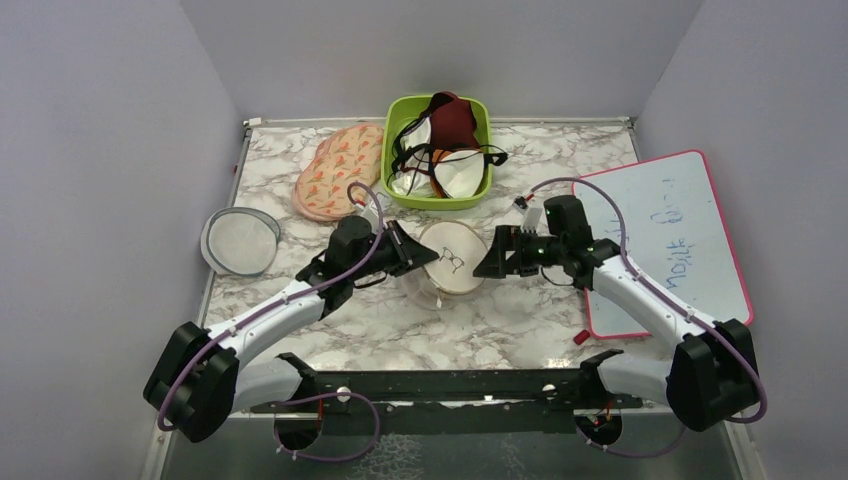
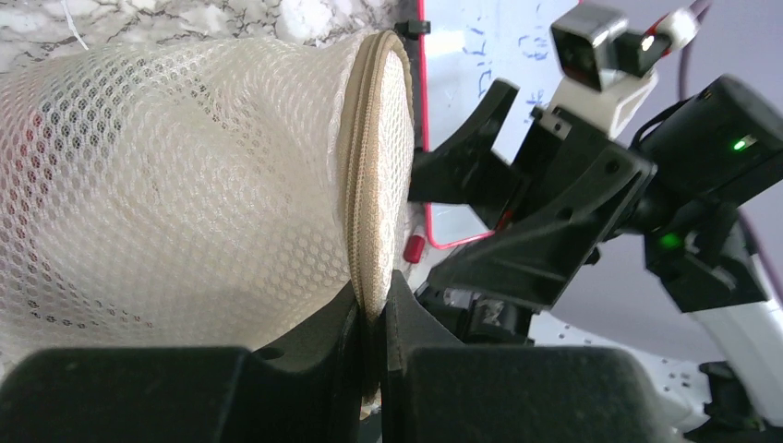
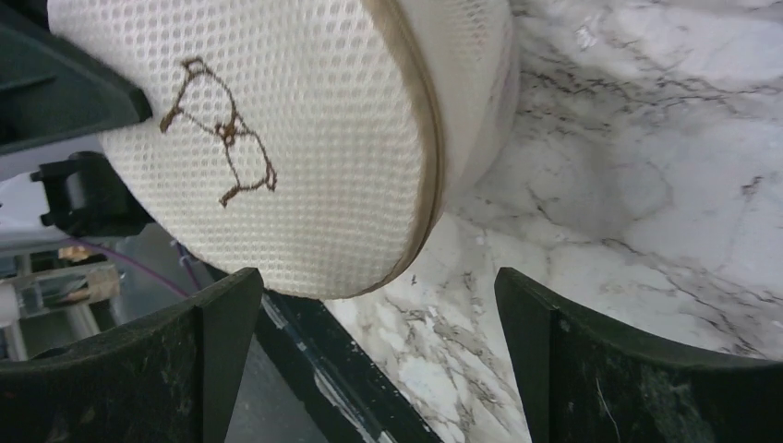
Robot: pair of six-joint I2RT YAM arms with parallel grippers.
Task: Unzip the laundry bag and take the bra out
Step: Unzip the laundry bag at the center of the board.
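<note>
The laundry bag (image 1: pixel 452 258) is a cream mesh pod with a brown-marked face, lying mid-table. My left gripper (image 1: pixel 415 252) is shut on the bag's zip rim at its left side. In the left wrist view the gripper (image 2: pixel 374 300) pinches the tan zip band (image 2: pixel 365 166) of the bag (image 2: pixel 185 185). A faint red tint (image 2: pixel 32 138) shows through the mesh; the bra is otherwise hidden. My right gripper (image 1: pixel 482 265) is open just right of the bag. In the right wrist view it (image 3: pixel 379 305) stands open and empty, with the bag's face (image 3: pixel 277 138) just beyond its fingers.
A green basket (image 1: pixel 482 185) at the back holds a dark maroon garment (image 1: pixel 452 115) and white cloths. Pink floral pads (image 1: pixel 340 170) lie to its left. A grey-rimmed mesh disc (image 1: pixel 240 242) lies far left. A pink-framed whiteboard (image 1: pixel 665 235) lies right.
</note>
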